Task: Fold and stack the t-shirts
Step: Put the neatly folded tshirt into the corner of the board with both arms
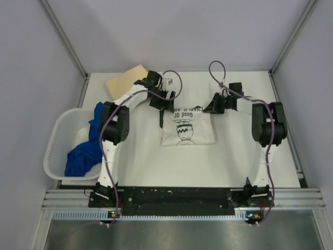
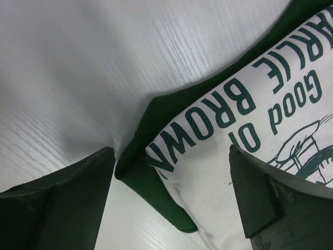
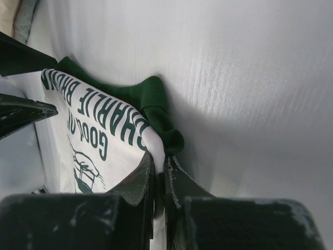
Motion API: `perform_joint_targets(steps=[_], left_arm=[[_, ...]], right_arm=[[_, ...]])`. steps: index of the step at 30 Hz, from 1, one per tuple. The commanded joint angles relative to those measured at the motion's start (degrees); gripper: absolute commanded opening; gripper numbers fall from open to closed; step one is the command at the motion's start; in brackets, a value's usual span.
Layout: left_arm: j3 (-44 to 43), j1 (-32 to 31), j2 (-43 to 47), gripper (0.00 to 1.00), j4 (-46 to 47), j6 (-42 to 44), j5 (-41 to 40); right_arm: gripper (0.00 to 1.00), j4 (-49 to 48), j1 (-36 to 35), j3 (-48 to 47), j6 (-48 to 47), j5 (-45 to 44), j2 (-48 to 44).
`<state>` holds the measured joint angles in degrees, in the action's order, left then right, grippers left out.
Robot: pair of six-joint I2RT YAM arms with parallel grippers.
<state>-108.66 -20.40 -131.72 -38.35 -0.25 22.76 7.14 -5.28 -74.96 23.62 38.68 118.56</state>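
Observation:
A folded white t-shirt (image 1: 187, 127) with dark green sleeves and black print lies mid-table. My left gripper (image 1: 167, 107) hovers open over its far left corner; in the left wrist view the fingers (image 2: 67, 192) straddle the white cloth (image 2: 218, 177) and a green sleeve fold (image 2: 156, 114) without touching either. At the far right corner my right gripper (image 1: 212, 107) is shut on the shirt; the right wrist view shows the white edge (image 3: 159, 151) pinched between the jaws beside a green sleeve (image 3: 156, 99). A tan t-shirt (image 1: 125, 80) lies folded at the back left. Bright blue t-shirts (image 1: 83, 156) spill from the basket.
A white plastic basket (image 1: 57, 151) stands at the left table edge. The white table (image 1: 156, 166) is walled by grey panels at the back and on both sides. A black rail (image 1: 177, 195) with the arm bases runs along the near edge.

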Motion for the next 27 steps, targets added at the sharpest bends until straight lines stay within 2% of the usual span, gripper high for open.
perform_joint_targets(steps=[1, 4, 6, 10, 11, 12, 14, 19, 27], left_arm=[[-0.94, 0.80, -0.91, 0.94, -1.82, -2.91, 0.88], [0.99, 0.89, 0.15, 0.92, -1.82, -2.74, 1.05], [3.36, 0.98, 1.20, 0.88, -1.82, -2.48, 2.10], [6.62, 0.89, 2.26, 0.69, -2.08, -1.25, 5.00], [6.62, 0.98, 2.17, 0.62, -2.60, -0.46, 7.01], [6.01, 0.89, 1.91, 0.48, -3.65, -0.19, 9.47], [4.61, 0.98, 2.17, 0.00, -5.07, 1.31, 11.60], [7.93, 3.52, 9.89, 0.00, 0.72, 2.35, 5.37], [13.38, 7.57, 20.53, 0.00, 2.22, 9.47, -1.23]], right_arm=[[0.00, 0.42, -1.05, -2.56, -1.47, 0.00, 0.35], [0.00, 0.51, -1.31, -2.74, -1.47, 0.17, 0.44], [0.00, 0.51, -1.58, -2.74, -1.38, 0.17, 0.53], [0.00, 0.42, -2.01, -3.00, -1.38, 0.43, 0.44], [0.00, 0.34, -2.19, -3.17, -1.21, 0.61, 0.53], [0.00, 0.16, -2.19, -3.44, -1.03, 0.96, 0.62], [0.00, 0.25, -2.54, -4.40, -0.59, 1.58, 0.44], [0.00, 0.16, -3.68, -7.92, 0.81, 2.72, -0.26], [0.00, -6.33, -7.20, -16.87, 6.79, 3.07, 1.75]])
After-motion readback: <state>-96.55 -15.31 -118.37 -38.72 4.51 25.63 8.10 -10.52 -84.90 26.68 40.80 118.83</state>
